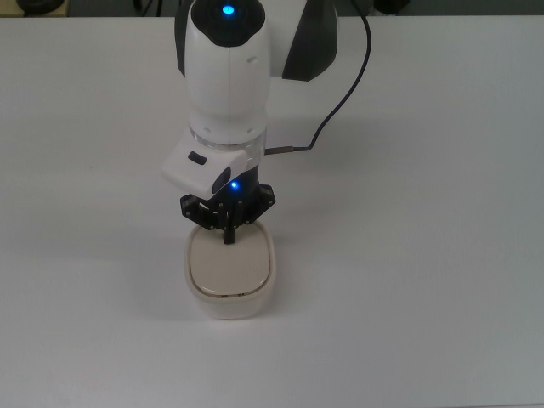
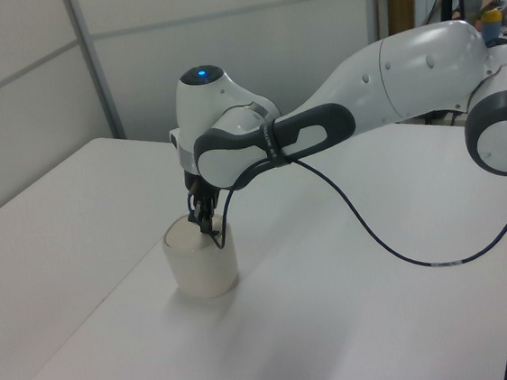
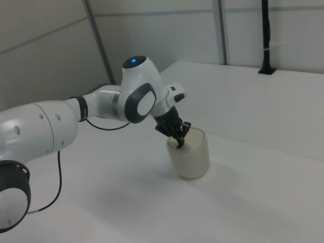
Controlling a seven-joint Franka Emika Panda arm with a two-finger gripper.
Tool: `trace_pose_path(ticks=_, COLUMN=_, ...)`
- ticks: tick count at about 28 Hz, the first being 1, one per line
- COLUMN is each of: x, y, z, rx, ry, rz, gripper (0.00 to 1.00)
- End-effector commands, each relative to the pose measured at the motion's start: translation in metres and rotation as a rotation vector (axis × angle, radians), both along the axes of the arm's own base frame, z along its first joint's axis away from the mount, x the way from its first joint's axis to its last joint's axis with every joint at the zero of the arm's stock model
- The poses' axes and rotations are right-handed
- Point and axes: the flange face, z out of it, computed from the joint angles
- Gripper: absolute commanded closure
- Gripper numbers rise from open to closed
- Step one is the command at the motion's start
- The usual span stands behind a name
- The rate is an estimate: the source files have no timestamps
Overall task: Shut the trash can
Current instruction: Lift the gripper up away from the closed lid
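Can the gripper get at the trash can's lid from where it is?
Very likely yes: the gripper already sits over the trash can's lid at its arm-side edge, nothing between them.

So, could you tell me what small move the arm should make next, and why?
Probably lift the hand straight up off the trash can. In the top view the lid looks flat and level with the rim, with the hand's tip at its arm-side edge, so pushing further seems unnecessary.
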Motion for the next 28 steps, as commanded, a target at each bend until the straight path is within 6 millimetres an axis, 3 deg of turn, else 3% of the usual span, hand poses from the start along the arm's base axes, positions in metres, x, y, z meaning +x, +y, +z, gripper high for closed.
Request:
trace_pose_path(ticks=1, x=-0.007, y=0.001, z=-0.021, rx=-0.017, ry=0.055, rz=0.024, gripper=1.00)
trace_pose_path(ticks=6, x=-0.006, y=0.001, z=-0.003, rx=0.015, ry=0.022, rz=-0.013, gripper=1.00)
trace_pose_path(ticks=7, x=-0.006, y=0.001, z=0.008, rx=0.030, ry=0.003, rz=-0.031, gripper=0.99)
trace_pose_path(ticks=8, x=-0.006, y=-0.002, z=0.028, rx=0.055, ry=-0.029, rz=-0.070, gripper=0.94)
trace_pose_path(ticks=10, x=-0.008, y=-0.007, z=0.040, rx=0.069, ry=-0.047, rz=-0.099, gripper=0.85)
trace_pose_path(ticks=12, x=-0.011, y=-0.010, z=0.054, rx=0.075, ry=-0.065, rz=-0.117, gripper=0.59)
trace_pose_path(ticks=13, x=-0.014, y=-0.012, z=0.067, rx=0.081, ry=-0.082, rz=-0.139, gripper=0.34)
trace_pose_path(ticks=17, x=-0.024, y=-0.019, z=0.085, rx=0.085, ry=-0.075, rz=-0.192, gripper=0.00)
trace_pose_path(ticks=21, x=-0.036, y=-0.025, z=0.099, rx=0.080, ry=-0.028, rz=-0.204, gripper=0.00)
trace_pose_path(ticks=22, x=-0.044, y=-0.033, z=0.111, rx=0.078, ry=-0.012, rz=-0.218, gripper=0.00)
trace_pose_path(ticks=28, x=-0.076, y=-0.048, z=0.141, rx=0.056, ry=0.088, rz=-0.243, gripper=0.00)
